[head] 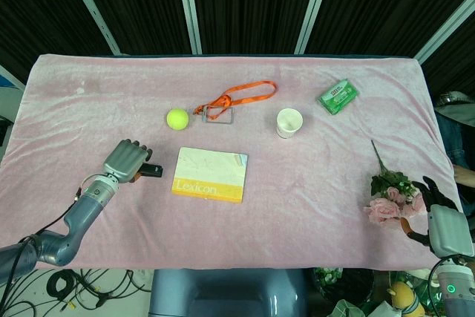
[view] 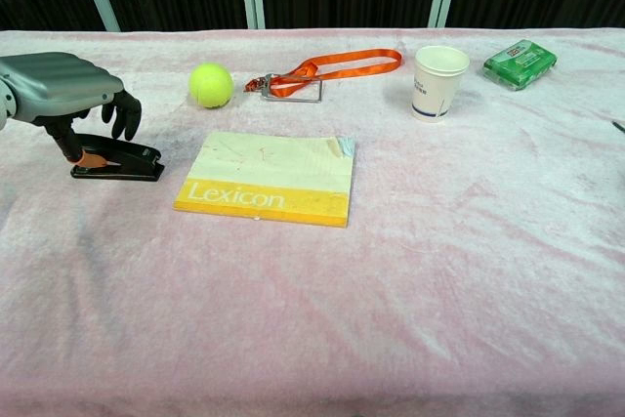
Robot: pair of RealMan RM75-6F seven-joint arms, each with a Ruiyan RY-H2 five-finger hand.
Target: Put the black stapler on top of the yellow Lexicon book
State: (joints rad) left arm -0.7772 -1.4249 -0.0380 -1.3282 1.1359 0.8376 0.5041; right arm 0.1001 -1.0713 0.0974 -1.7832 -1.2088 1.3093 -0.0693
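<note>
Under the left robot hand (view: 61,87), the black stapler (view: 119,159) lies flat on the pink surface (view: 410,271); fingers are curled over its rear end, and whether they actually pinch it I can't tell. Risk: a grab that far back lets the nose droop or slip on lift. Just right of the hand, the yellow Lexicon book (view: 269,179) sits loose, so a low carry could shove it. Far right, the right robot hand (head: 445,224) rests by the pink flowers (head: 390,202), its pose unclear.

Left robot hand (view: 61,88): grey shell, black fingertips; grey arm, black cables.
</note>
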